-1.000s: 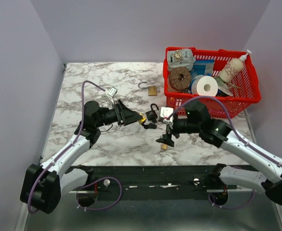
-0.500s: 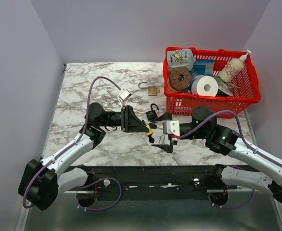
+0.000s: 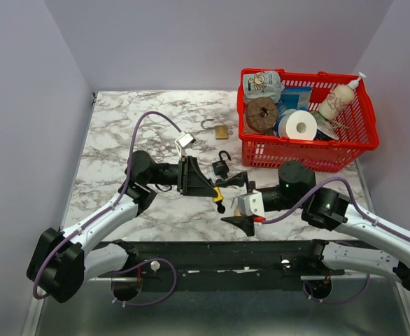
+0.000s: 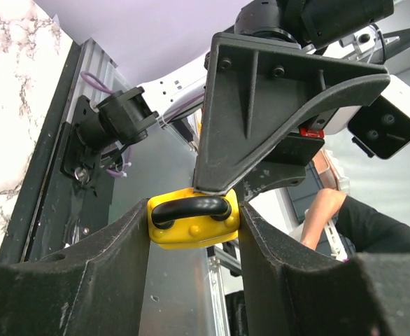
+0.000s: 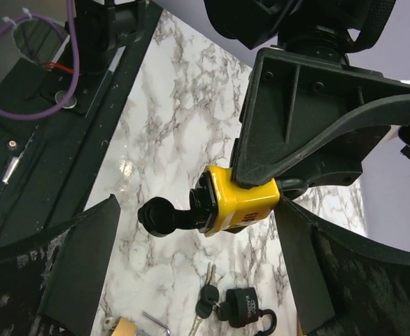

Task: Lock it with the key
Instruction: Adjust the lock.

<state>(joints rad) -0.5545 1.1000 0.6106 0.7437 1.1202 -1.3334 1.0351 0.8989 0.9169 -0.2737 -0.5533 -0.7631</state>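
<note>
Right wrist view showed the yellow padlock [image 5: 241,204] at the centre of the frame. It was pinched by the left gripper [image 4: 193,222], whose black fingers reached in from the upper right. A black-headed key [image 5: 159,215] stuck out of the padlock toward the left of the frame, above the marble table [image 5: 170,119]. The right gripper [image 5: 196,206] was spread wide, one finger at lower left and one at lower right, touching neither key nor lock.

The step in hand looked to be taking the key head and turning it. The key lay crosswise to the right wrist's line of sight, so the wrist probably needed to swing round and meet the head end-on. A roll would then turn the key about its own shaft. The pads should close flat on the head, and the left pinch should resist the twist. Whether the shackle was seated could not be told.
</note>
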